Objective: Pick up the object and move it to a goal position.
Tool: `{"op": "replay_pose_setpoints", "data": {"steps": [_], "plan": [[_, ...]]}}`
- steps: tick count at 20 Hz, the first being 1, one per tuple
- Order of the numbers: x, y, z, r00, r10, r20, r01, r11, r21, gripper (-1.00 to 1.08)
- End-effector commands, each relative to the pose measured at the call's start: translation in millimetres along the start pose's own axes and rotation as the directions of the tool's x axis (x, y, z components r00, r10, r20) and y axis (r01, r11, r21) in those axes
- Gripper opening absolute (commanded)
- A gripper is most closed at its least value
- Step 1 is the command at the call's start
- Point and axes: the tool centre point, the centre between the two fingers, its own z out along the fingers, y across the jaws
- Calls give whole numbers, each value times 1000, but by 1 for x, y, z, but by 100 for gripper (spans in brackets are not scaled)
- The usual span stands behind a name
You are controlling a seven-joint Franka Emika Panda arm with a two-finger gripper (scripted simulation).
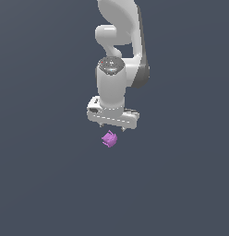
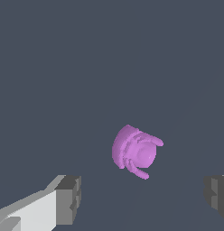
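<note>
Wrist view first: the object (image 2: 135, 152) shows up large here, a purple-magenta rounded lump with a ribbed side and several thin curved prongs sticking off it, detail the exterior view cannot give. Two grey fingers (image 2: 68, 200) sit at the frame's corners, one on a white mount, the other just clipped at the edge, and there's a wide gap between them, so the jaws stand apart with nothing held. The object lies in that gap's line but beyond the fingertips, touching neither.

Over to the exterior view, and now the whole picture: the arm (image 1: 118, 41) comes down from the top of frame, white links folding at a dark-grey joint, wrist pointing straight down. The gripper (image 1: 113, 126) hangs from a broad white hand, only the short tips of its fingers peeking out under it. Here the object (image 1: 109, 138) is just a tiny blocky speck, just under the gripper and a touch toward the exterior view's left of its middle, close below the fingertips. Whether there's a sliver of space between tips and lump I can't tell from this angle. Plain dark grey-blue all round in both views
</note>
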Motion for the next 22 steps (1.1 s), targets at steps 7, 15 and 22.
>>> {"op": "replay_pose_setpoints", "data": {"steps": [7, 15, 22], "plan": [[-3, 8, 41, 970, 243, 17, -243, 970, -1, 100], [-5, 14, 65, 924, 381, 23, -381, 924, -9, 100], [-6, 16, 71, 908, 418, 23, -418, 908, -12, 100]]}}
